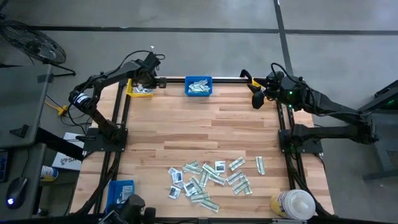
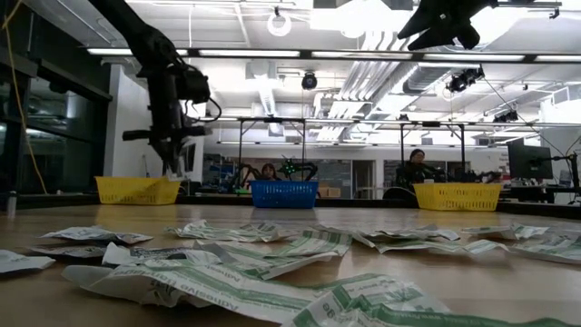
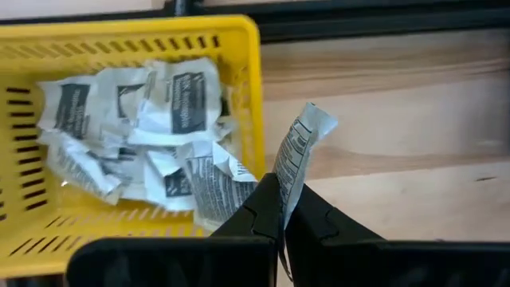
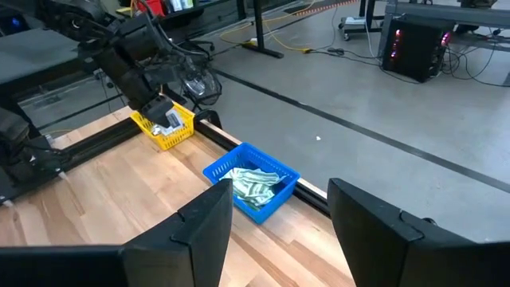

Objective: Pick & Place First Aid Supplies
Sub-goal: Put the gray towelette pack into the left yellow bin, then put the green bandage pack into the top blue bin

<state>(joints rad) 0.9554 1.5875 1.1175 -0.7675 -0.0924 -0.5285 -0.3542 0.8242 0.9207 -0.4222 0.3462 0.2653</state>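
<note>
The left gripper (image 3: 280,209) hangs at the far left corner of the table, by the rim of the yellow bin (image 3: 239,36), fingers pinched tight on one white printed packet (image 3: 299,147) that sticks up between them; more white packets (image 3: 151,119) already lie inside that bin. The right gripper (image 4: 279,215) waits raised over the far right edge, fingers half open and holding nothing. The remaining first aid supplies (image 1: 211,177) lie scattered on the near part of the table, and the blue bin (image 1: 199,86) at the far edge holds green-and-white strips.
</note>
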